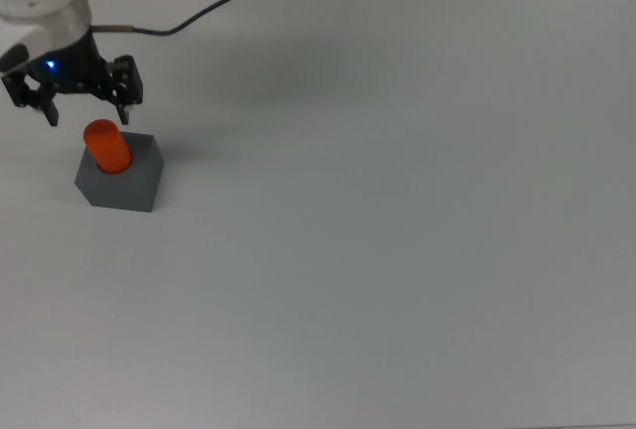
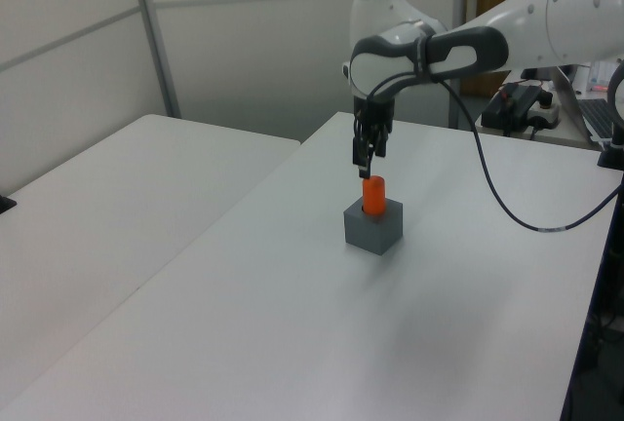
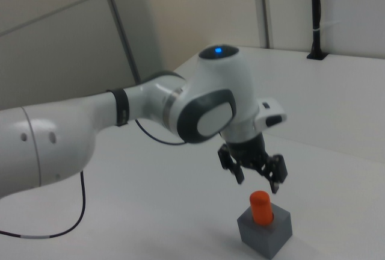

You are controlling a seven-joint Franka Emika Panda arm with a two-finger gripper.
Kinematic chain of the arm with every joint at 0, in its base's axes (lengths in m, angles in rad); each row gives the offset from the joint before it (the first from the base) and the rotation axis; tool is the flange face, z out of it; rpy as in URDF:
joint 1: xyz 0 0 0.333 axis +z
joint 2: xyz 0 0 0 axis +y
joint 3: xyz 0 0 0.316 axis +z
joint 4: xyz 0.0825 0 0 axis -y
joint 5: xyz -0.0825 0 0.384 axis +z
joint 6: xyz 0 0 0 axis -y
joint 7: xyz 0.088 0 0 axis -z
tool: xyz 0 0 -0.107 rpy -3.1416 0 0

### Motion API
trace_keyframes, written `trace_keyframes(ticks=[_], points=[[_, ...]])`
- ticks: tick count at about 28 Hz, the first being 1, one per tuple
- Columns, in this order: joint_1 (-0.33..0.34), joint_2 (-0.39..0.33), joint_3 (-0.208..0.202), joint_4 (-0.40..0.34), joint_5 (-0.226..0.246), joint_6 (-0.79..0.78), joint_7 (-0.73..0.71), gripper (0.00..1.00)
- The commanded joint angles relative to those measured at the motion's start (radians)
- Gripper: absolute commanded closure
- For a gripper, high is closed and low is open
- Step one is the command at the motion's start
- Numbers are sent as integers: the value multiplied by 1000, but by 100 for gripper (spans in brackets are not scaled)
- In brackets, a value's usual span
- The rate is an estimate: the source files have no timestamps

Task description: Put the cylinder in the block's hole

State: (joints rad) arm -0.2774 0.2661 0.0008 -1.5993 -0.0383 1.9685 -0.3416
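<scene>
Hovering my claw (image 1: 84,111) (image 2: 363,155) (image 3: 258,180) just above the small smooth bright orange cylinder (image 1: 106,145) (image 2: 373,194) (image 3: 260,206), clear of it, not touching. Fingers spread wide, nothing held between them; in the right view the gap between the two black fingers is plainly wider than the cylinder.

The cylinder stands upright directly below my claw, its lower end seated in the hole of the dark slate-grey matte cube-like block (image 1: 129,184) (image 2: 375,230) (image 3: 267,233). Its upper part sticks out above the block's top face. How deep it sits in the hole I can't tell.

The block rests flat on the white matte tabletop (image 1: 397,211) (image 2: 322,324) (image 3: 150,212), also under my claw. In the top view it sits just below and slightly to the top view's right of the fingers.

A black cable (image 1: 214,7) (image 2: 507,202) runs off from behind my wrist across the tabletop. A blue light (image 1: 52,65) (image 3: 218,49) glows on my arm above the claw.
</scene>
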Motion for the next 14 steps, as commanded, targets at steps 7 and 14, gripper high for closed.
trace_keyframes(ticks=[7,14], points=[[9,-84,-8,110,9,-221,-1,0],[20,-88,-2,125,8,-252,-5,0]])
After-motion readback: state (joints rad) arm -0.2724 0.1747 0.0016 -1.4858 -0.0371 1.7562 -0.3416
